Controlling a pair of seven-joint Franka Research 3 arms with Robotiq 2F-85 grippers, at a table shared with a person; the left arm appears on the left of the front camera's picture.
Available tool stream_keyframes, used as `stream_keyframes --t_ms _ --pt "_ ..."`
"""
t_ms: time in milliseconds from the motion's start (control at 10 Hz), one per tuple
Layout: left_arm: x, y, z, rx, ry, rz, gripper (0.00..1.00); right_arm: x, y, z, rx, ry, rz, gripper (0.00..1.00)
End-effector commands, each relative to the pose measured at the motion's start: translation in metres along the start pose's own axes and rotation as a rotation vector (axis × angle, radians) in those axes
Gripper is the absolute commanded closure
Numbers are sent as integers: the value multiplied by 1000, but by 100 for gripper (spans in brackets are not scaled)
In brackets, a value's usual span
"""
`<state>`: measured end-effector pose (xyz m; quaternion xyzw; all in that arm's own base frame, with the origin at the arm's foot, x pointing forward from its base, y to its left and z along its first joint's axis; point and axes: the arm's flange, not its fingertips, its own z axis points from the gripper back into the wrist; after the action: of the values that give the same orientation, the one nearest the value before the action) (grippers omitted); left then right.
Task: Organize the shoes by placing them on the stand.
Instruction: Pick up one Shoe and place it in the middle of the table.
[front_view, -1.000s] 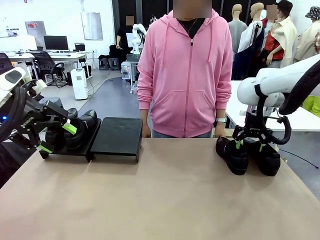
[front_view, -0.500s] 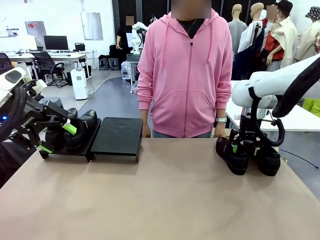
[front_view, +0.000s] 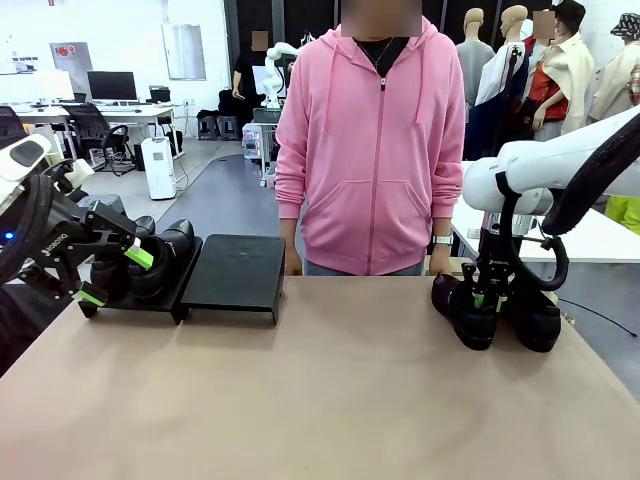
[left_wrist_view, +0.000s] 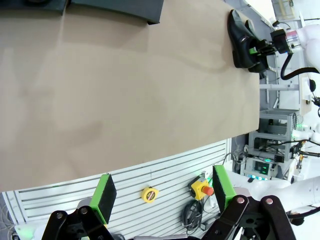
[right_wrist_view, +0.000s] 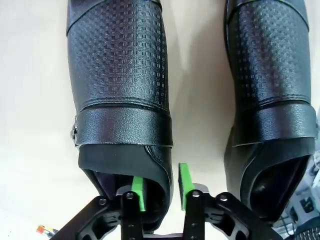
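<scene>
My right pincer (right_wrist_view: 160, 187) stands narrow. One green pad sits inside a black slip-on shoe of embossed leather (right_wrist_view: 120, 75) and the other outside, straddling the thin side wall at its opening. I cannot tell whether the pads already pinch that wall. The matching second black shoe (right_wrist_view: 272, 70) lies just beside it, toes pointing the same way, both on the tan table (front_view: 320, 410) at my far right. My left pincer (front_view: 115, 277) hangs wide and empty, well apart at the far left of the table. It is close in front of the low black two-platform stand (front_view: 235, 272), where two more black shoes (front_view: 160, 262) sit on the left platform. The right platform is bare. A person in a pink hoodie (front_view: 370, 150) stands at the far edge.

I judge the risks as follows. A hold on one soft wall may let the shoe tip toe-down or slip during the long carry. My outer pad could drag the neighbouring shoe. My left arm waits near the landing spot and could be struck.
</scene>
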<state>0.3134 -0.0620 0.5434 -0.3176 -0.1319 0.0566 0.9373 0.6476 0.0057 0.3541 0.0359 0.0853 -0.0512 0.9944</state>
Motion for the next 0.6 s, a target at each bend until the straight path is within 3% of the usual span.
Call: stream_keyframes --t_ms 0,500 --pt "-2 1 1 3 1 4 0 3 3 5 -35 -3 12 100" --pt "-2 1 1 3 1 4 0 -26 7 33 -64 -9 50 100"
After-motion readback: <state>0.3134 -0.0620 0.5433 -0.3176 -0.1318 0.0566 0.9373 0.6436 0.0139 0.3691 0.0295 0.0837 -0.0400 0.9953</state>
